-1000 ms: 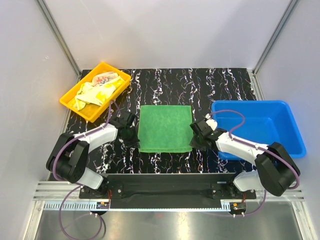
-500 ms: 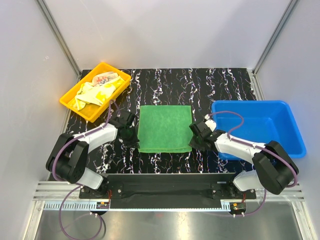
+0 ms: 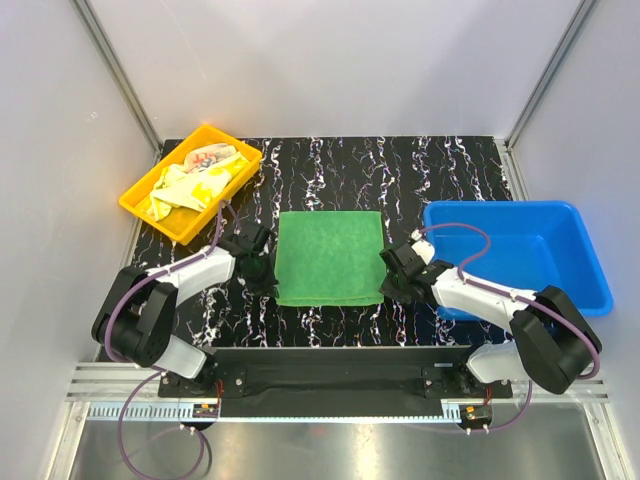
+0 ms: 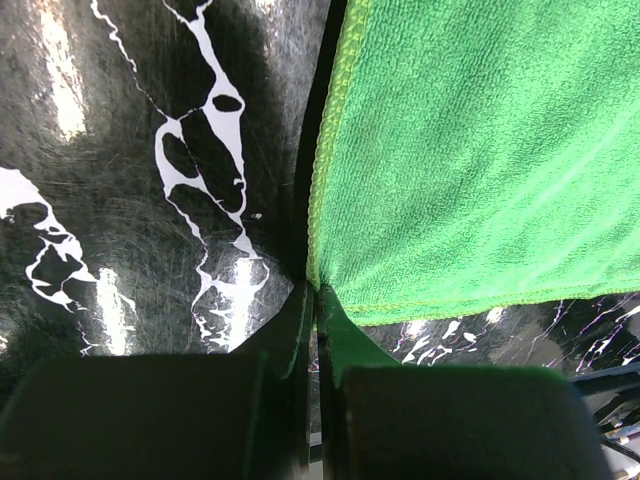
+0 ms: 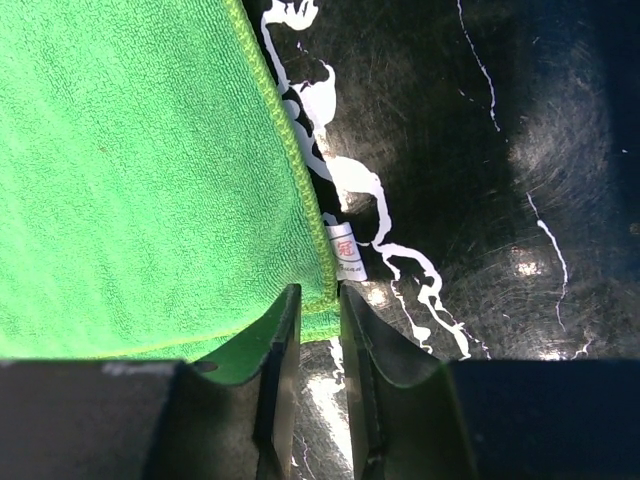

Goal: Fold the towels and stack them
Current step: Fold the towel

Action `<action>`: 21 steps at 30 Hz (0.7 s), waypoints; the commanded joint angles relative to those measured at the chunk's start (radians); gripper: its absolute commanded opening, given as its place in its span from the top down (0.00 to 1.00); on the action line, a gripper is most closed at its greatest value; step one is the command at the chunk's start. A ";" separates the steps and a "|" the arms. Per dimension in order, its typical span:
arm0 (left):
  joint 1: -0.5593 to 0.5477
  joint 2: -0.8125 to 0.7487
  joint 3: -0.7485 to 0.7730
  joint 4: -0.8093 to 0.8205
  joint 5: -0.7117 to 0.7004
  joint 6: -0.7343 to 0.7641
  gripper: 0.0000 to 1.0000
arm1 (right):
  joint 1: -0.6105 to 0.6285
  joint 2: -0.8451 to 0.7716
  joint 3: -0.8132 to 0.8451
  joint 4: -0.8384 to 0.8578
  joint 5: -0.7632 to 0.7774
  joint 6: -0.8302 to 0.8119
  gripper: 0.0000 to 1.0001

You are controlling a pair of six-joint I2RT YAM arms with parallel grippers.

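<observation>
The plain green towel (image 3: 330, 255) lies flat and square on the black marbled table between both arms. At its near left corner, my left gripper (image 3: 262, 272) is shut on the towel's hem (image 4: 322, 200), jaws almost touching. My right gripper (image 3: 393, 275) sits at the near right corner, and its jaws are slightly open around the hem (image 5: 318, 270), beside a small white label (image 5: 348, 250). The yellow patterned towel (image 3: 195, 185) and the white towel with red print (image 3: 208, 155) lie crumpled in the yellow tray.
The yellow tray (image 3: 135, 200) stands at the back left. A blue bin (image 3: 590, 270) stands at the right, close to my right arm. Grey walls enclose the table on three sides.
My right gripper has stayed at the towel's near right corner. The left gripper and the towel have stayed in place.
</observation>
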 commanded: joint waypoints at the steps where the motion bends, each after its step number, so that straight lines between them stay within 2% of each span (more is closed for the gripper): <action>1: 0.002 -0.032 0.041 -0.003 -0.026 0.001 1.00 | -0.001 0.007 0.000 -0.067 0.057 0.060 0.71; 16: 0.002 -0.035 0.044 -0.003 -0.021 -0.002 1.00 | 0.003 0.067 -0.008 -0.010 0.079 0.060 0.71; 20: 0.002 -0.034 0.041 -0.001 -0.022 -0.002 1.00 | 0.003 0.071 -0.023 0.004 0.083 0.063 0.77; 21: 0.001 -0.035 0.041 -0.003 -0.024 -0.002 1.00 | 0.002 0.073 -0.023 0.005 0.085 0.064 0.82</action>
